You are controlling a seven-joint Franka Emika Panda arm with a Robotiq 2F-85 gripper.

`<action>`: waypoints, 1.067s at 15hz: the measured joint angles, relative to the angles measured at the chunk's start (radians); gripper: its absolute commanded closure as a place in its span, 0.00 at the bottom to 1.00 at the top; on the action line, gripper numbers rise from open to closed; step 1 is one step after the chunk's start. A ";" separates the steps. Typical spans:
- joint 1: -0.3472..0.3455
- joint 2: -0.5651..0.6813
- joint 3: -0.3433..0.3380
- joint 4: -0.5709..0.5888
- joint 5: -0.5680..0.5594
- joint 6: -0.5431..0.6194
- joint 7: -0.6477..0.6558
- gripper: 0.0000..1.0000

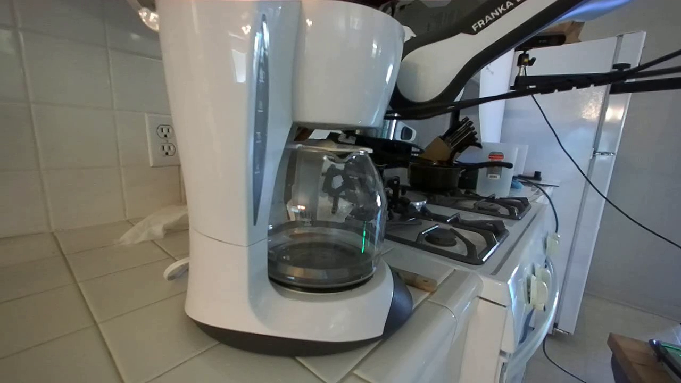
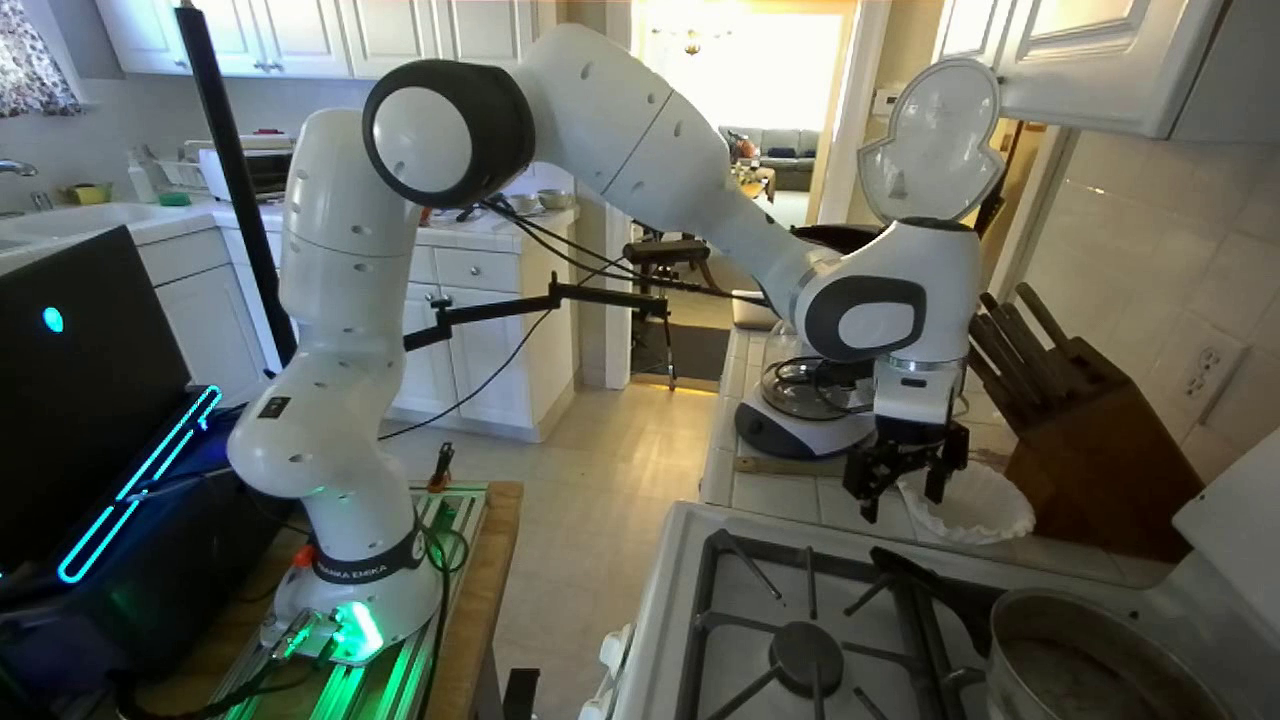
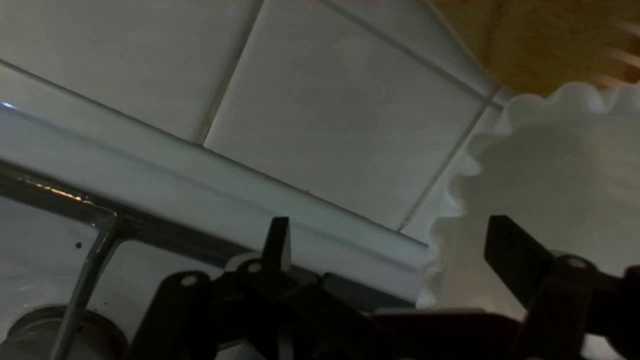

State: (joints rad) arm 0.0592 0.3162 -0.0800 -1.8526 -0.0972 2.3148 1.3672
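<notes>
My gripper (image 2: pixel 902 500) points down above the seam between counter and stove, its jaws wide apart. Nothing sits between the fingers. The nearest thing is a white coffee filter (image 2: pixel 978 505) with a fluted rim, lying on the tiles beside the knife block. In the wrist view the filter (image 3: pixel 555 170) fills the right side, and the right finger (image 3: pixel 515 255) overlaps it; whether they touch I cannot tell. The left finger (image 3: pixel 278 240) is over the stove's edge. Behind the gripper stands a white coffee maker (image 1: pixel 223 159) with its lid (image 2: pixel 930 140) raised and a glass carafe (image 1: pixel 324 213) inside.
A wooden knife block (image 2: pixel 1100 460) stands against the wall by the filter. On the gas stove (image 2: pixel 690 540) are iron grates and a pot (image 2: pixel 1100 660) with a dark handle. A wooden board (image 1: pixel 417 280) lies beside the coffee maker. Cables run along the arm.
</notes>
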 measured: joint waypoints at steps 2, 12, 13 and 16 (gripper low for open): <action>0.005 0.000 -0.007 0.002 -0.022 -0.050 0.015 0.00; 0.010 0.000 -0.011 0.011 -0.048 -0.277 0.031 0.00; 0.010 -0.001 -0.010 0.011 -0.047 -0.277 0.031 0.00; 0.010 -0.006 -0.002 0.011 -0.043 -0.275 0.029 0.00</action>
State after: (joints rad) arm 0.0690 0.3104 -0.0824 -1.8412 -0.1397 2.0398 1.3957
